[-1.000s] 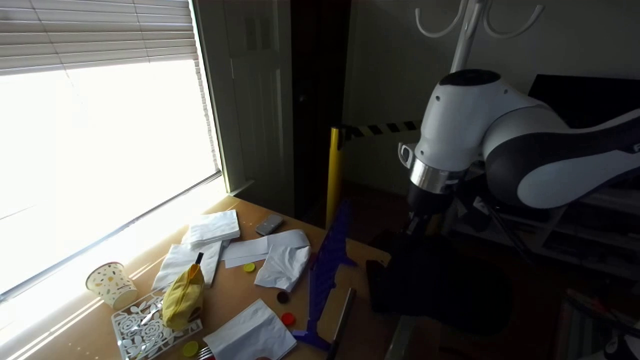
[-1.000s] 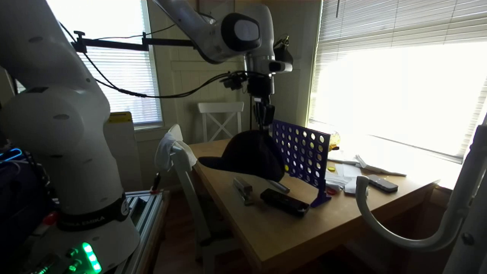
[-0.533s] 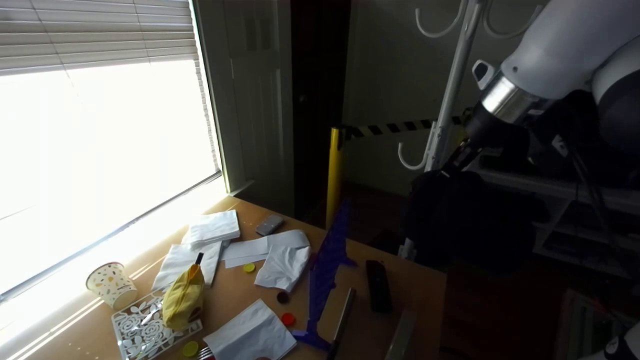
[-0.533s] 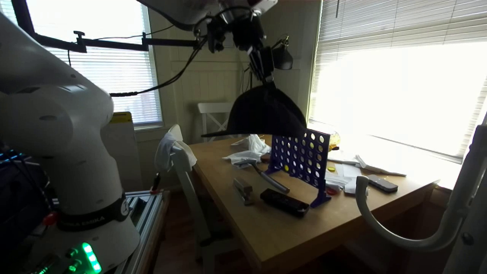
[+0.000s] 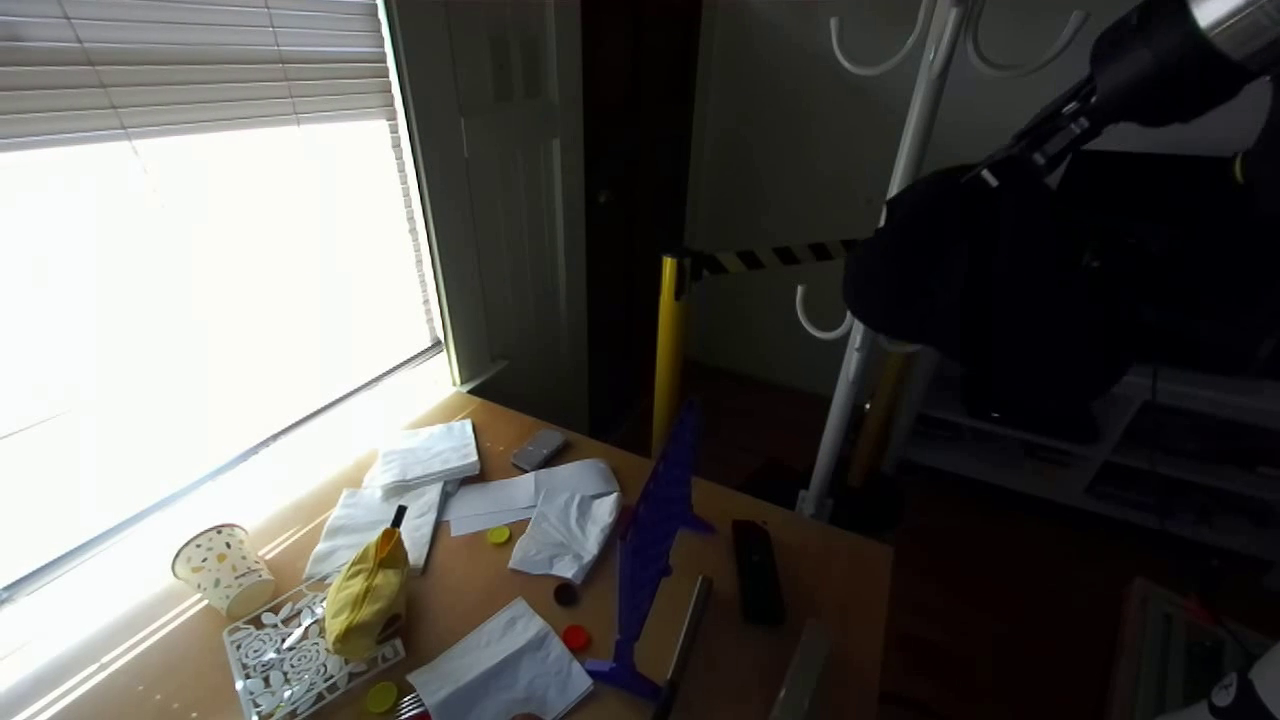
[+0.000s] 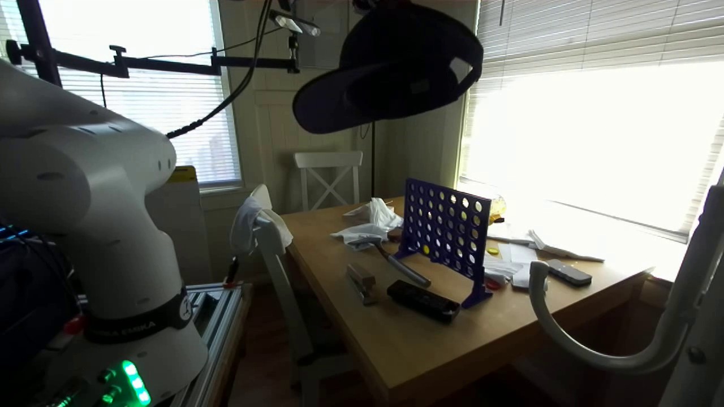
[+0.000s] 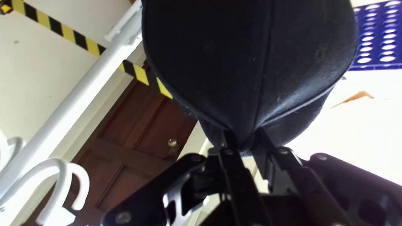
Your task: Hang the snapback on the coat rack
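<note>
The black snapback (image 6: 396, 62) hangs high above the table, brim pointing toward the robot base and its hollow underside partly showing. Pinched between the fingers of my gripper (image 7: 246, 139) is the fabric of the crown (image 7: 251, 62), gathered into folds. In an exterior view the gripper (image 5: 1015, 170) slants down onto the top of the cap. The white coat rack (image 5: 915, 130) stands behind the cap there, with curved hooks above and below it; any gap between cap and pole cannot be told. A large hook (image 6: 611, 362) shows close to the camera. Left of the cap in the wrist view runs the rack's pole (image 7: 78, 88).
On the wooden table (image 6: 362, 350) stand a purple game grid (image 6: 447, 232) and a black bar-shaped object (image 6: 423, 301), with papers around. A yellow post (image 5: 668, 350) with striped tape stands near the rack. A white chair (image 6: 268, 226) is beside the table.
My gripper has risen well above the table with the snapback and moved toward the coat rack's upper part. The cap has tilted so its underside now shows. Table objects have stayed put.
</note>
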{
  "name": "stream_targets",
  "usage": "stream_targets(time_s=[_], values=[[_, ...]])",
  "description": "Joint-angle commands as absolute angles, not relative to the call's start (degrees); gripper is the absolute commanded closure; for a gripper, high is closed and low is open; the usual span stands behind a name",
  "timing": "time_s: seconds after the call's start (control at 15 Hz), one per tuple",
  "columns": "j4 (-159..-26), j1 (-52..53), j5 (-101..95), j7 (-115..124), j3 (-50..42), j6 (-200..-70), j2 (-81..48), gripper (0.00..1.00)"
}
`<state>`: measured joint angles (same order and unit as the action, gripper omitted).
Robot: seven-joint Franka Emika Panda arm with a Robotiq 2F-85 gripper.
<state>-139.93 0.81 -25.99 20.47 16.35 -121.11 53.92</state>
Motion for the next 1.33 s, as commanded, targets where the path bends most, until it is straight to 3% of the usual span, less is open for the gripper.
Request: stream_targets(time_s=[0.0, 0.07, 0.33, 0.4, 1.0, 1.27], values=[[-139.3, -1.4, -26.4, 19.9, 17.1, -121.9, 55.0, 0.95], [-139.1, -2.2, -26.6, 19.8, 17.1, -122.0, 55.4, 0.81], [-139.3, -2.1, -26.6, 19.9, 17.4, -122.0, 55.0, 0.81], [-138.7, -3.1, -28.8, 19.3, 17.8, -123.4, 54.5, 0.95], [-127.6, -16.9, -49.0, 24.1, 19.3, -138.9, 52.4, 0.95], [-125.9, -22.0, -58.2, 29.8, 22.4, -136.9, 54.0, 0.95]])
